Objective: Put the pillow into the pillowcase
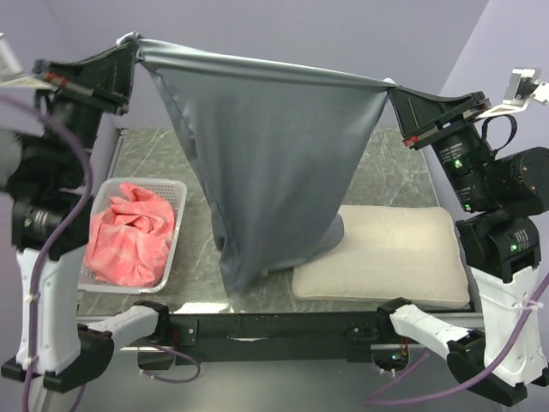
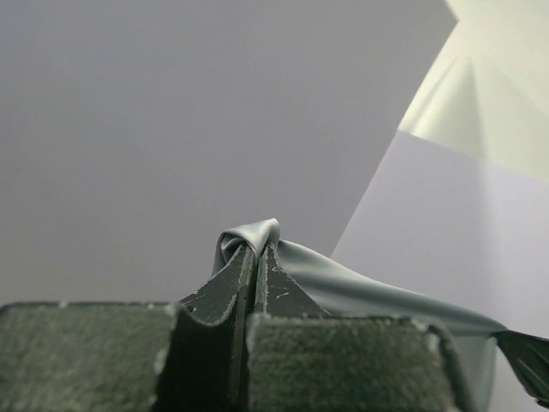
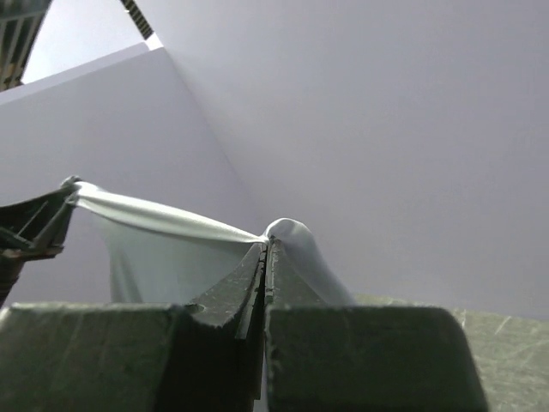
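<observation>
The grey pillowcase (image 1: 266, 163) hangs stretched in the air between both grippers, its lower end reaching the table beside the pillow. My left gripper (image 1: 130, 45) is shut on its upper left corner; the pinched fabric (image 2: 249, 236) shows above the closed jaws in the left wrist view. My right gripper (image 1: 393, 88) is shut on the upper right corner; the fabric (image 3: 287, 232) bulges above its closed jaws. The cream-beige pillow (image 1: 386, 255) lies flat on the table at the right, its left end partly behind the hanging pillowcase.
A white lattice basket (image 1: 171, 187) holding a pink-red checked cloth (image 1: 129, 236) stands at the left of the dark marbled table (image 1: 390, 172). Purple walls stand behind and to the sides.
</observation>
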`<state>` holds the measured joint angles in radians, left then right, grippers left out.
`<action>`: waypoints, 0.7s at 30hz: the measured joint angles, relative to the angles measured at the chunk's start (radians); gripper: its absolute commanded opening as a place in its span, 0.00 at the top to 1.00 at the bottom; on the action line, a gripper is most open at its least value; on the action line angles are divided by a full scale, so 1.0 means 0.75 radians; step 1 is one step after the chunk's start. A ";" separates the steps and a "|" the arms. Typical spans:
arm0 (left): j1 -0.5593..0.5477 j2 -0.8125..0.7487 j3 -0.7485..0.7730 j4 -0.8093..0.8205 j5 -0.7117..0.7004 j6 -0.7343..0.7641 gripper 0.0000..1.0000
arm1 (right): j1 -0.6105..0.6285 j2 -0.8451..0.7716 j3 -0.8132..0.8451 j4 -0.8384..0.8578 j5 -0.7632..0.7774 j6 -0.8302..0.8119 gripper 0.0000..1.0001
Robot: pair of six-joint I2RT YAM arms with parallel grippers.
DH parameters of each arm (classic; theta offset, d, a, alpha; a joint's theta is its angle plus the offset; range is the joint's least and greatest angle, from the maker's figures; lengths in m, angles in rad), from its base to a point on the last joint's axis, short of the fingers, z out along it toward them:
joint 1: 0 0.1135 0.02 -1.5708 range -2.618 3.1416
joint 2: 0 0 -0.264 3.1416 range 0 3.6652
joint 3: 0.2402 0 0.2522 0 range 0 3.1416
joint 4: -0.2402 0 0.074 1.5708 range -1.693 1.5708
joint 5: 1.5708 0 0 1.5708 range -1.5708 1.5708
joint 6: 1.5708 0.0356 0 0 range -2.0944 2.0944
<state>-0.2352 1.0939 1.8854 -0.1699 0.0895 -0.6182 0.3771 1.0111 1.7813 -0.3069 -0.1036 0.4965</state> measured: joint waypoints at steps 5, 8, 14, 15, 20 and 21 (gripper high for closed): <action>0.003 0.175 -0.002 0.010 -0.072 0.017 0.99 | -0.006 0.087 -0.046 0.056 0.064 -0.025 1.00; 0.032 0.340 -0.005 0.043 -0.122 0.028 0.99 | -0.017 0.254 -0.042 0.136 0.132 -0.052 1.00; 0.210 0.951 0.273 0.013 -0.132 -0.013 0.99 | -0.033 0.919 0.305 0.193 0.263 -0.112 1.00; 0.231 1.037 0.319 -0.001 -0.129 -0.024 0.99 | -0.035 1.059 0.418 0.178 0.274 -0.123 1.00; 0.342 1.371 0.450 -0.104 -0.102 -0.077 0.63 | -0.037 1.598 0.897 0.086 0.269 -0.137 0.52; 0.358 1.393 0.450 -0.126 -0.105 -0.075 0.57 | -0.041 1.626 0.880 0.091 0.273 -0.142 0.48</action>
<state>0.0330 2.1387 2.2227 -0.2642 0.0109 -0.6746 0.3466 2.2303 2.4413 -0.2386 0.1013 0.3897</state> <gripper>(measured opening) 0.216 0.314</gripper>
